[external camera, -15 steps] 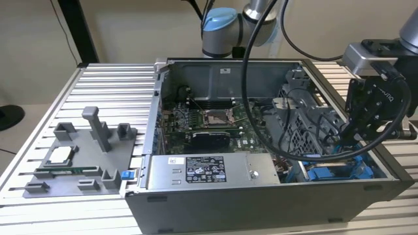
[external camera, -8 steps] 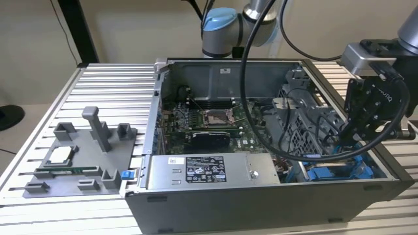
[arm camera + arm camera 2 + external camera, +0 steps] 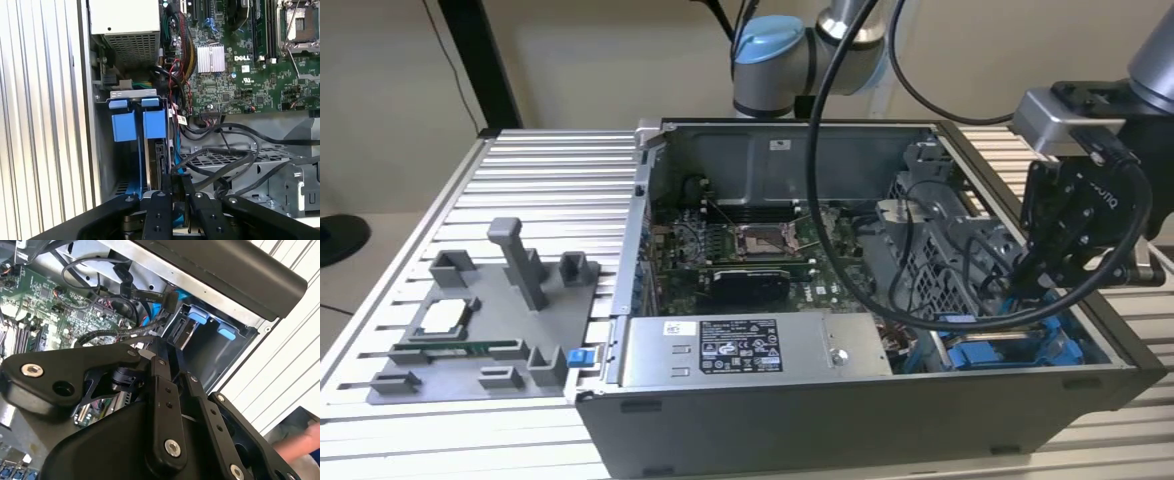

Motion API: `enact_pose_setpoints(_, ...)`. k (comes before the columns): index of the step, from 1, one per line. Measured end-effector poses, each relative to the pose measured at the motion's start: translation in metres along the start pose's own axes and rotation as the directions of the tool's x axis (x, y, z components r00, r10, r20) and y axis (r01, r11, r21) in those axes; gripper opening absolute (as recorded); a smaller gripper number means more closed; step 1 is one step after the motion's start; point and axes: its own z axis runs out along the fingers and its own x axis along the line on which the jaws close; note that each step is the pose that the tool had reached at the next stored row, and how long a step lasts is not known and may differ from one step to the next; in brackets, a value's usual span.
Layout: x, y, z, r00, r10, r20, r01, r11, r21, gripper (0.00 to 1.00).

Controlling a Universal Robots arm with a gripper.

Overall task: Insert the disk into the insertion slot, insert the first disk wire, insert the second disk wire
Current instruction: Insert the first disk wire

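**Open computer case (image 3: 854,420) on the slatted counter (image 3: 547,180).** The case lies on its side, so its interior faces upward and the arm can reach in from above. The gripper (image 3: 1023,285) hangs over the case corner at the exterior view's right, directly above the insertion slot (image 3: 987,352), a sheet-metal bay with blue plastic parts.

In the first wrist view the disk (image 3: 160,157) appears to be seated edge-on inside the slot, beneath one of two blue tabs (image 3: 154,123). This is a judgement, since only a dark narrow edge shows. The gripper's fingers (image 3: 159,210) are drawn together, with their tips aimed into the bay beside the disk. Whether they pinch anything cannot be told.

Loose black wires (image 3: 225,150) loop across the neighbouring perforated cage, near the fingertips and the disk's end. The grey fixture tray (image 3: 467,330) lies well apart, at the exterior view's left.
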Motion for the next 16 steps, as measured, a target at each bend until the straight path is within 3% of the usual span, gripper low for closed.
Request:
enact_pose_setpoints(12,0.0000,0.0002,0.0006,1.0000,0.000,-0.0006,0.000,1.0000,0.0009,0.00)
enact_pose_setpoints(16,0.0001,0.0002,0.0024,1.0000,0.000,-0.0089,0.000,1.0000,0.0050,0.00)
